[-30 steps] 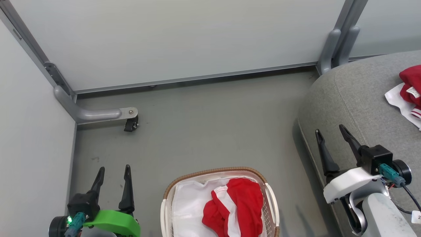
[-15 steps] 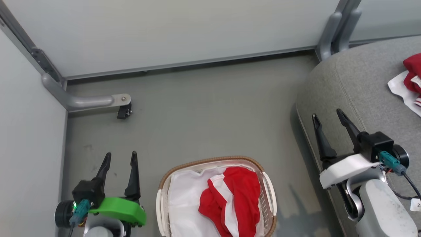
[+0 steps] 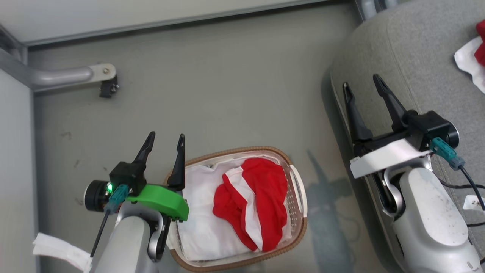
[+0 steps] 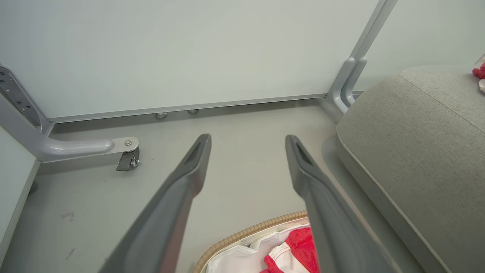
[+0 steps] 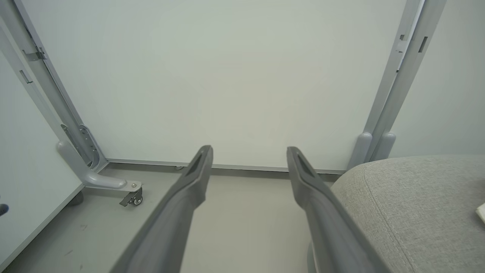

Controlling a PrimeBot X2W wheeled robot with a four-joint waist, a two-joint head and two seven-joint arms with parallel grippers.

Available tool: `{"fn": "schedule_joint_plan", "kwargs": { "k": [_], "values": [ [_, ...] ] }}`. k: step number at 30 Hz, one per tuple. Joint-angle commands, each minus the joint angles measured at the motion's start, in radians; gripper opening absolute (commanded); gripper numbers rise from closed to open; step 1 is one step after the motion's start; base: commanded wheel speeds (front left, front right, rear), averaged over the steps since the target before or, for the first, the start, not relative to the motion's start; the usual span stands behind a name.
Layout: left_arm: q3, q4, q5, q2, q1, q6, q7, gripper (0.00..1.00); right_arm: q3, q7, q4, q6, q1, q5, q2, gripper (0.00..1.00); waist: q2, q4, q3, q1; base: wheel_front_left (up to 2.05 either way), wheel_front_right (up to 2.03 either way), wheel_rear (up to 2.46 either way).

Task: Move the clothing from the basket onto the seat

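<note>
Fingers (image 3: 177, 167) on the left gripper (image 3: 166, 135) are spread apart with nothing between them, same deal for the right gripper (image 3: 360, 80). From the head cam, the left one sits at about 9 o'clock of the basket (image 3: 235, 150), and its inner finger overlaps the brown rim there. The right gripper hangs over the near edge of the seat (image 3: 409, 49). That seat is off at 2 to 3 o'clock from the basket, with a strip of bare floor (image 3: 227, 94) and a shadow between them. Way out at 10 o'clock there's a metal frame leg with a caster (image 3: 108, 86). The red clothing (image 3: 265, 189) is bunched in the basket's right half on the white liner (image 3: 197, 220). The bundle runs roughly 12 to 6, with its white panel slanting from 11 down to 5. A second red-and-white piece (image 3: 470, 60) lies on the seat, out at 2 o'clock by the view's right edge.
</note>
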Motion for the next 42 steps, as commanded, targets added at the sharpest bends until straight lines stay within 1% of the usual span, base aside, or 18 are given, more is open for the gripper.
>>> {"fn": "schedule_joint_plan", "kwargs": {
  "k": [1,9,12,18,28,30,35,40,42],
  "values": [
    [-0.01,0.012,0.001,0.005,-0.036,-0.003,-0.001,1.0,0.007,-0.002,-0.01,-0.001,-0.025,-0.001,0.003,1.0,0.0,-0.07,0.103,0.0001,0.0,0.0,0.0],
    [-0.1,0.112,-0.013,0.011,-0.151,-0.003,-0.001,1.0,0.022,-0.002,-0.043,-0.001,-0.089,0.003,0.025,1.0,0.0,-0.135,0.221,0.0001,0.0,0.0,0.0],
    [-0.131,0.152,-0.038,0.021,-0.187,-0.003,-0.001,1.0,0.027,-0.002,-0.055,-0.001,-0.109,0.007,0.03,1.0,0.0,-0.161,0.264,0.0001,0.0,0.0,0.0],
    [-0.224,0.25,-0.085,0.049,-0.264,-0.003,-0.001,1.0,0.034,-0.002,-0.078,-0.001,-0.141,0.021,0.038,1.0,0.0,-0.214,0.348,0.0001,0.0,0.0,0.0],
    [-0.364,0.424,-0.184,0.065,-0.358,-0.003,-0.001,1.0,0.047,-0.002,-0.102,-0.001,-0.155,0.067,0.039,1.0,0.0,-0.272,0.448,0.0001,0.0,0.0,0.0],
    [-0.392,0.456,-0.203,0.066,-0.375,-0.003,-0.001,1.0,0.048,-0.002,-0.103,-0.001,-0.155,0.069,0.039,1.0,0.0,-0.277,0.46,0.0001,0.0,0.0,0.0],
    [-0.496,0.551,-0.29,0.048,-0.41,-0.003,0.004,1.0,0.036,-0.002,-0.095,-0.001,-0.14,0.056,0.039,1.0,0.0,-0.268,0.479,0.0001,0.0,0.0,0.0],
    [-0.583,0.611,-0.371,0.037,-0.431,-0.003,0.047,1.0,0.022,-0.002,-0.101,-0.001,-0.128,0.045,0.038,1.0,0.0,-0.256,0.496,0.0001,0.0,0.0,0.0],
    [-0.614,0.632,-0.388,0.036,-0.44,-0.003,0.059,1.0,0.017,-0.002,-0.101,-0.001,-0.127,0.04,0.038,1.0,0.0,-0.251,0.5,0.0001,0.0,0.0,0.0]
  ]
}}
